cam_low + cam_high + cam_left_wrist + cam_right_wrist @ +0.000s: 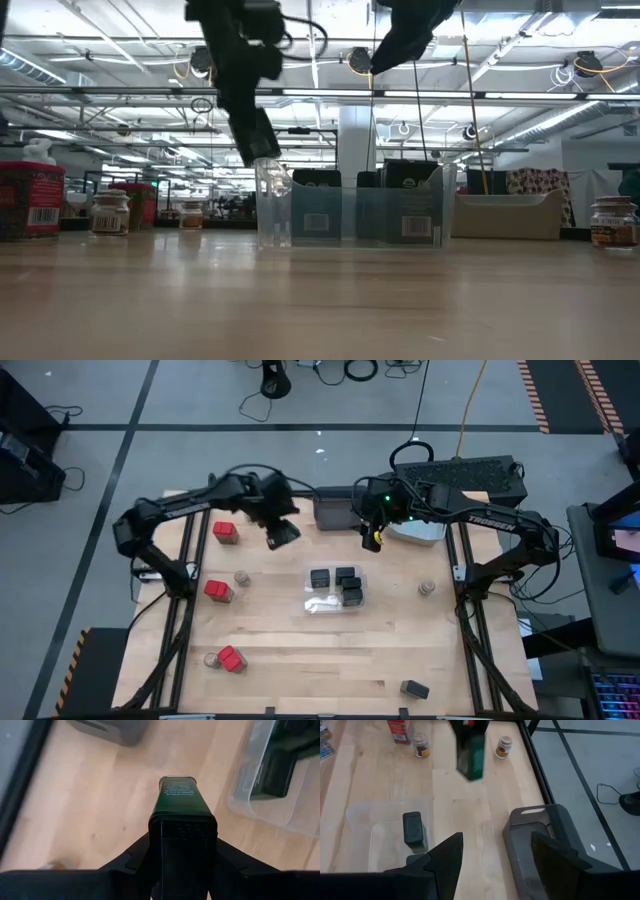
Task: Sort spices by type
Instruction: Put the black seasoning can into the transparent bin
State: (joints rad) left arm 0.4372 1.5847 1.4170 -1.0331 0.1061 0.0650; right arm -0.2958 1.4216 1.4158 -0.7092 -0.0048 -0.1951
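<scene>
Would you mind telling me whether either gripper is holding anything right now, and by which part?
The left gripper holds a dark green boxy spice tin by one end, above the wooden table. The right gripper is open and empty.

Wooden table [300,660] — spices [219,590] scattered, bins [335,591].

High view straight down; low view table-level; both share clear bin [335,590].
</scene>
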